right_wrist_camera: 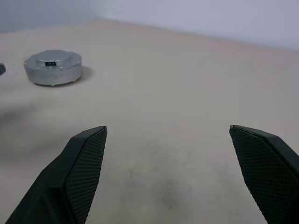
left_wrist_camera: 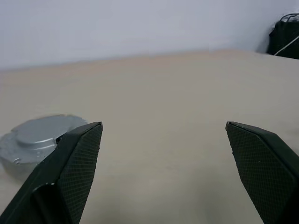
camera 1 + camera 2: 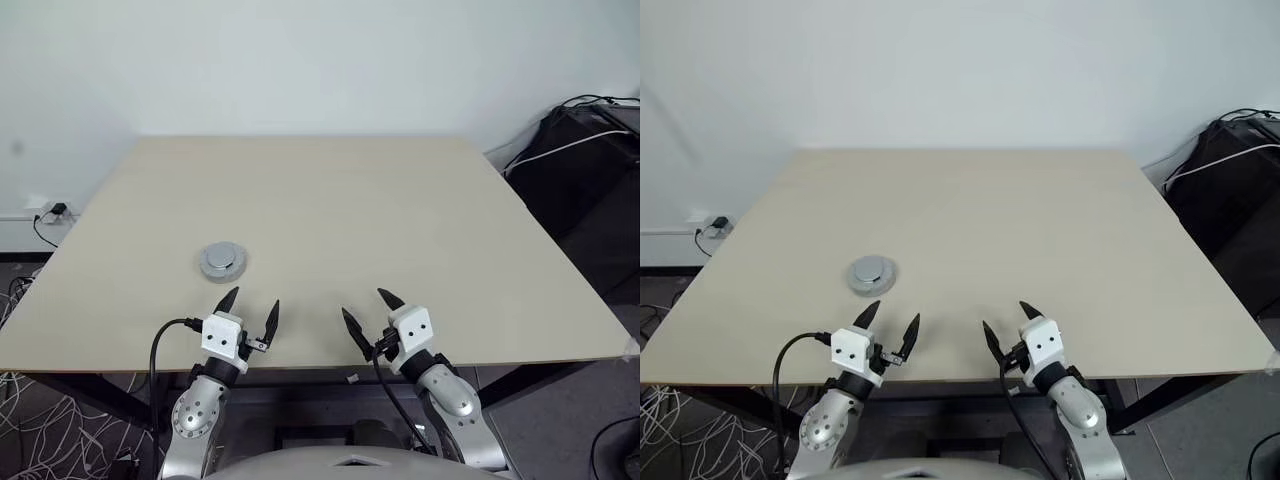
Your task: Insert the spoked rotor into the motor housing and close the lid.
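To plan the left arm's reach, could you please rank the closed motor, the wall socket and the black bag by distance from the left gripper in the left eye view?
1. Closed motor: just beyond the left gripper.
2. Wall socket: far left, past the table.
3. Black bag: far right.

Pale wooden table (image 3: 330, 210) against a white wall (image 3: 300, 60) — black bag (image 3: 590, 150) with white cable off its far right corner, wall socket (image 3: 48, 211) low at left.

A pale wooden surface (image 3: 330, 210) is set against a plain white wall (image 3: 300, 60); a black bag (image 3: 590, 160) and cables are seen right of it
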`<state>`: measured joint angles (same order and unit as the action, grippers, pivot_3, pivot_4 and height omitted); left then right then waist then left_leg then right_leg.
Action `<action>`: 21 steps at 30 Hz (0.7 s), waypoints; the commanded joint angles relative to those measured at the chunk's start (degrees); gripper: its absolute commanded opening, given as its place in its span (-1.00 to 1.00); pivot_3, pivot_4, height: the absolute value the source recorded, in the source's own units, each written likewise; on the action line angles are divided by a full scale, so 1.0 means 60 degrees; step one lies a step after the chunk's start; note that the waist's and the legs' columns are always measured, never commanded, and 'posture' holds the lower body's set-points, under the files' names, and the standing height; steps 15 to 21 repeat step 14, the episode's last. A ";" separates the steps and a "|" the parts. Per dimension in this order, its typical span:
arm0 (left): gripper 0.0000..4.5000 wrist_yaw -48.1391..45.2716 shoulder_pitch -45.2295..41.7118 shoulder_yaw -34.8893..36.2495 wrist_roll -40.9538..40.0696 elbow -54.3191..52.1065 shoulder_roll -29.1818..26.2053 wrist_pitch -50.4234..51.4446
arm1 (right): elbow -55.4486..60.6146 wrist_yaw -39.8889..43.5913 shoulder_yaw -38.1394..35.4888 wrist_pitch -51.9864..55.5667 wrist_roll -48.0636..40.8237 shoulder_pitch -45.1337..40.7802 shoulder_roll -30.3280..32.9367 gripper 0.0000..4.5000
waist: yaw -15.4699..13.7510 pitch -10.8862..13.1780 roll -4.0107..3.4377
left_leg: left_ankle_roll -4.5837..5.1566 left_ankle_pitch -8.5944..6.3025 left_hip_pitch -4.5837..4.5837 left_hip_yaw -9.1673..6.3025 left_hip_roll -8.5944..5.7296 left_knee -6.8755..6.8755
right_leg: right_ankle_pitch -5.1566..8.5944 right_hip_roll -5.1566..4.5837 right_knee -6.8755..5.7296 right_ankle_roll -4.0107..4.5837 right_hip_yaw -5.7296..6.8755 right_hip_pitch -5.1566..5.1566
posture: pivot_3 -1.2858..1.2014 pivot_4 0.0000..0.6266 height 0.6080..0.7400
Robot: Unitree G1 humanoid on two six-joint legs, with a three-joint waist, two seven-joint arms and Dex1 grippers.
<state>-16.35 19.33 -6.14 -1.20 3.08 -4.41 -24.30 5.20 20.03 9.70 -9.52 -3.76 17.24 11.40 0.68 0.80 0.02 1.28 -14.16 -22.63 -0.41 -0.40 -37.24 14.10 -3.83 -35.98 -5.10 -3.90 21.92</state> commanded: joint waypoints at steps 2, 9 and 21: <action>0.98 -0.0007 -0.0027 -0.0064 -0.0095 -0.0264 -0.0042 -0.0216 | 0.0254 -0.0041 -0.0143 -0.0212 -0.0036 -0.0078 -0.0022 1.00 | 0.0009 0.0001 -0.0002 | 0.0000 0.0000 0.0000 0.0000 0.0002 -0.0001 | 0.0001 0.0002 -0.0001 -0.0001 0.0000 0.0000 | 0.03 -1.00 1.00; 0.98 -0.0058 -0.0218 -0.0070 -0.0157 -0.0316 -0.0082 -0.0084 | 0.0051 -0.0063 -0.0212 -0.0226 -0.0082 -0.0166 -0.0088 1.00 | 0.0001 0.0001 -0.0002 | 0.0001 0.0000 -0.0001 0.0000 0.0000 -0.0001 | 0.0000 0.0003 0.0000 0.0000 0.0001 0.0000 | 0.03 -1.00 1.00; 0.98 -0.0021 -0.0325 -0.0104 -0.0078 -0.0355 -0.0085 0.0008 | -0.0041 -0.0103 -0.0249 -0.0214 -0.0097 -0.0176 -0.0151 1.00 | 0.0003 0.0000 -0.0002 | 0.0000 0.0000 0.0000 0.0000 0.0001 -0.0002 | 0.0000 0.0005 -0.0002 0.0000 0.0002 -0.0002 | 0.03 -1.00 1.00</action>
